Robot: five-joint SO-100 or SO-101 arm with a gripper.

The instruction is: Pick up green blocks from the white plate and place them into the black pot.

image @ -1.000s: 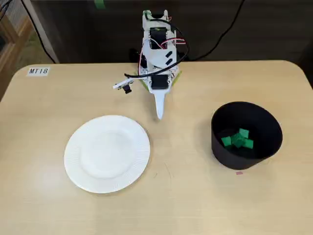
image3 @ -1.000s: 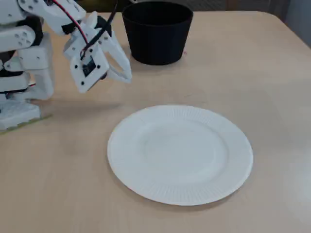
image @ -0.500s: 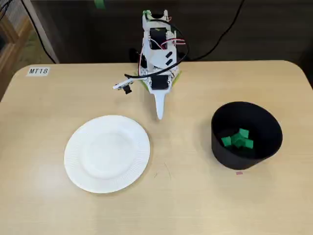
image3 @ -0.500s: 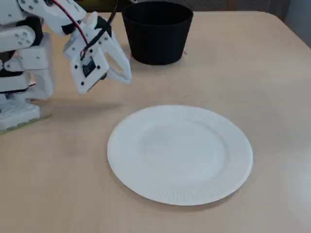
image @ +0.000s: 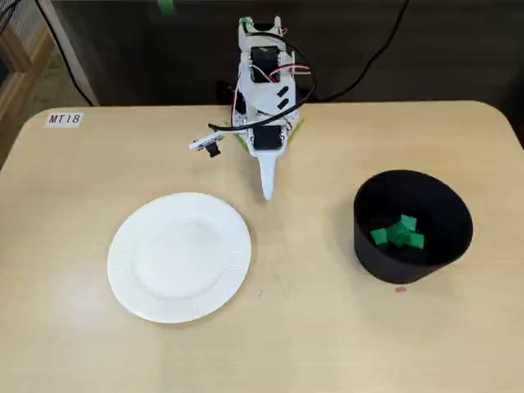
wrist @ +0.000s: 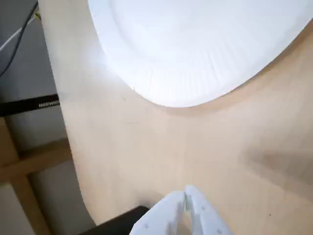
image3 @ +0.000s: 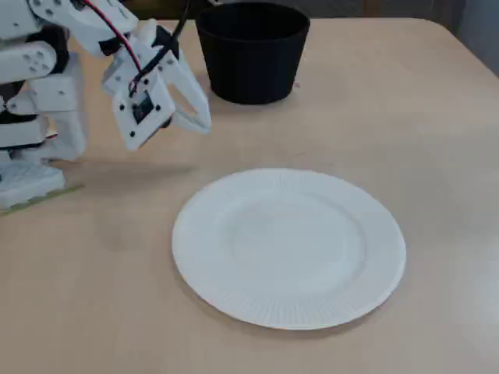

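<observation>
The green blocks (image: 399, 233) lie in a small heap on the floor of the pot (image: 368, 250), which stands on the right side of the table (image: 327, 344) in the top-down fixed view. The plate (image: 180, 258) sits well apart from it, on the left. The gripper (image: 267, 193) is between the two and farther back, close to the arm's base, its point aimed at the table's middle. In the side fixed view the gripper (image3: 204, 125) hangs clear of the tabletop, beside the pot (image3: 251, 54). In the wrist view its fingers (wrist: 168, 210) are pressed together, only a thin seam between them. A label reading MT18 (image: 64, 119) is stuck at the far left corner.
</observation>
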